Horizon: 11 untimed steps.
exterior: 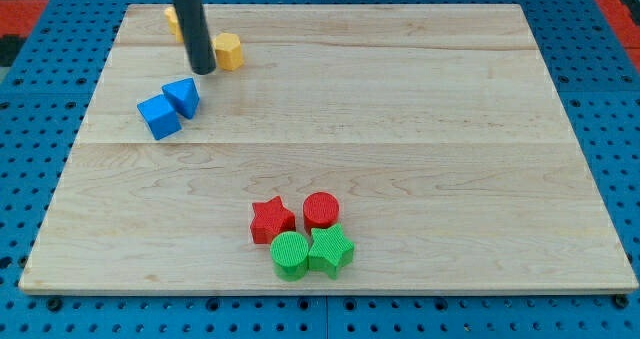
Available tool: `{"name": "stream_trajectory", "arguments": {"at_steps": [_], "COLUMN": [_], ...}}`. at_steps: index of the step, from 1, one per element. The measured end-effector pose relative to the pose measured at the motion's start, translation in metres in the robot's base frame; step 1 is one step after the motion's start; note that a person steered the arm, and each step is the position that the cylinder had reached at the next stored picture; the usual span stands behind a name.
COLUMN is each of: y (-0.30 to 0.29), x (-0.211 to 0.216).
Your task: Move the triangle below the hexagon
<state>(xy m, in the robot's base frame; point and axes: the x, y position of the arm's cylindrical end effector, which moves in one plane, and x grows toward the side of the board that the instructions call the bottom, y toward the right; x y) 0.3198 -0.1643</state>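
Note:
The blue triangle [184, 96] lies at the board's upper left, touching a blue cube [158, 116] at its lower left. The yellow hexagon [229, 51] lies above and to the right of the triangle. My tip [203, 70] stands just left of the hexagon and just above the triangle's upper right, close to both. A second yellow block [173, 21] shows partly behind the rod near the view's top; its shape cannot be made out.
A red star [272, 221], a red cylinder [321, 210], a green cylinder [291, 254] and a green star [331, 249] cluster near the board's bottom centre. The wooden board [420, 129] lies on a blue perforated surface.

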Motion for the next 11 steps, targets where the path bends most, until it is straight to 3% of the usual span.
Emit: {"name": "stream_trajectory", "arguments": {"at_steps": [1,2,4,5,8,10,11], "y": [0.004,0.048,-0.077,-0.086,0.055,-0.014,0.011], "x": [-0.005,-0.008,0.010,0.056,0.055,0.035,0.011]}}
